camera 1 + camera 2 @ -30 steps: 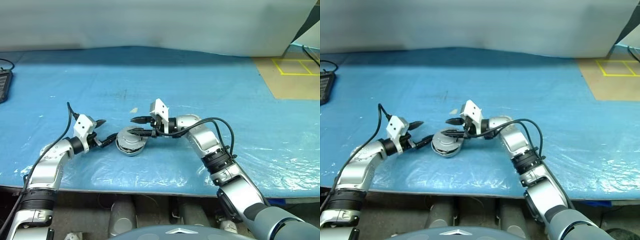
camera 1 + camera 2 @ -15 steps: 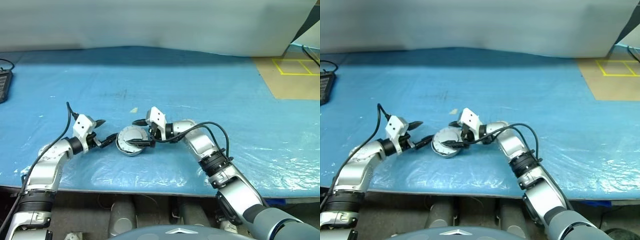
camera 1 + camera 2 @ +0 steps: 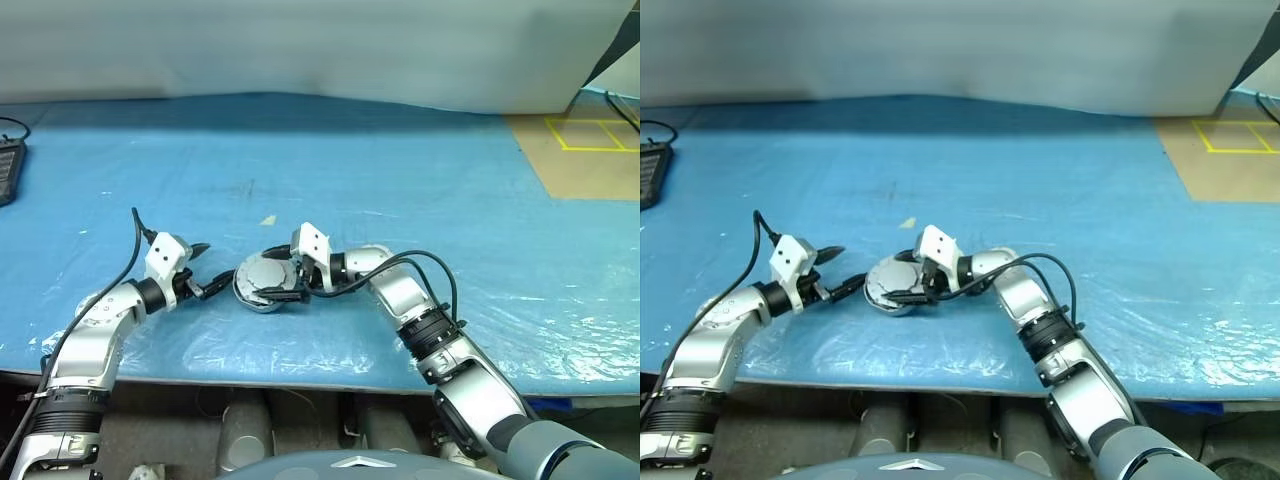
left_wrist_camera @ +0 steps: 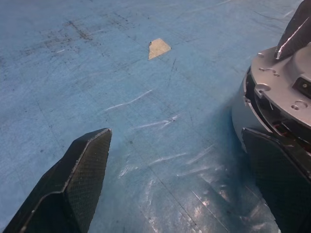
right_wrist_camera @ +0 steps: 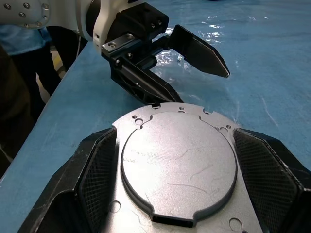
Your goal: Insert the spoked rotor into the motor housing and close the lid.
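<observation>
while one lid (image 3: 265, 272) caps one motor housing (image 3: 262, 298) — right hand (image 3: 285, 275) clasps lid; left hand (image 3: 205, 267) agape, empty.

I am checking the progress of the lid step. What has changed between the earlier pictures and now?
The right gripper has come down and brought the lid, first held tilted above, flat onto the motor housing. Its jaws still stand on both sides of the lid. The left gripper stayed open beside the housing, which kept its place on the blue table cover.

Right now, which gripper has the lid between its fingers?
The right gripper straddles the lid atop the motor housing; the left gripper gapes open alongside it.
</observation>
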Robot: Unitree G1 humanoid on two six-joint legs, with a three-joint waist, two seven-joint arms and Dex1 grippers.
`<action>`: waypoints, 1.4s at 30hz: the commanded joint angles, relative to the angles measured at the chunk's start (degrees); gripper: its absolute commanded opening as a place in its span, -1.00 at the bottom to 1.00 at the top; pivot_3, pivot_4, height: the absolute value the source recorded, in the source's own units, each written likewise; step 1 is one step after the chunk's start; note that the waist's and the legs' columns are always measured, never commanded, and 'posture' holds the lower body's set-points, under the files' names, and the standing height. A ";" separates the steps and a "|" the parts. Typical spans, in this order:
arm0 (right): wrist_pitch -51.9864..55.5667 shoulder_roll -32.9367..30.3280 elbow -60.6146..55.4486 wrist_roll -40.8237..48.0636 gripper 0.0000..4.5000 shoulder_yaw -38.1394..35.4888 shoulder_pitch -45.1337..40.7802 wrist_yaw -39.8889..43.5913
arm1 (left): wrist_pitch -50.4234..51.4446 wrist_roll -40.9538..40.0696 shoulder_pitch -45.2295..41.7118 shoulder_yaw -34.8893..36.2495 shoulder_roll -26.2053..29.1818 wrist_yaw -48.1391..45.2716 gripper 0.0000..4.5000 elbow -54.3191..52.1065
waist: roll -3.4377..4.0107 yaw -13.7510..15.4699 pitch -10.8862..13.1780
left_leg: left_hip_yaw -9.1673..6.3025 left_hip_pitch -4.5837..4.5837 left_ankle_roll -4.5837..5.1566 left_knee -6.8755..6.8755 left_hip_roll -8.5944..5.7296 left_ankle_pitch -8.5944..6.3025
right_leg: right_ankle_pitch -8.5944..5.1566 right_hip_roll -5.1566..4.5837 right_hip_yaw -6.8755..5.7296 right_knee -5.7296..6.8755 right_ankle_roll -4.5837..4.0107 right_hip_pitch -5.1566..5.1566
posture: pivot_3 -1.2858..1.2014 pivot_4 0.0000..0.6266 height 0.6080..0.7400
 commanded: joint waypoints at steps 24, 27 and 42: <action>13.56 1.07 -7.93 -4.13 0.33 2.72 -3.31 -5.93 | -1.27 -0.58 -0.57 2.15 1.86 -0.67 1.00 0.16 | 0.00 -0.31 0.00 | 0.00 0.08 -0.01 0.00 0.01 0.00 | 0.00 0.01 0.00 0.03 0.01 0.04 | 0.03 -0.52 1.00; 14.87 1.15 -8.76 -3.78 0.33 2.53 -3.80 -6.04 | -1.22 -0.56 -0.62 2.14 1.89 -0.83 1.00 0.22 | 0.00 -0.59 0.00 | 0.00 0.08 -0.01 0.00 0.00 0.00 | 0.00 0.00 0.01 0.03 0.01 0.05 | 0.03 -0.52 1.00; 15.09 2.33 -10.61 0.42 0.33 0.67 -4.01 -4.93 | -2.25 -2.80 1.42 4.06 4.16 -5.23 1.00 -0.33 | 0.00 -1.07 0.00 | -0.01 0.07 -0.02 0.00 0.00 0.01 | 0.00 0.01 0.01 0.04 0.01 0.05 | 0.03 -0.52 1.00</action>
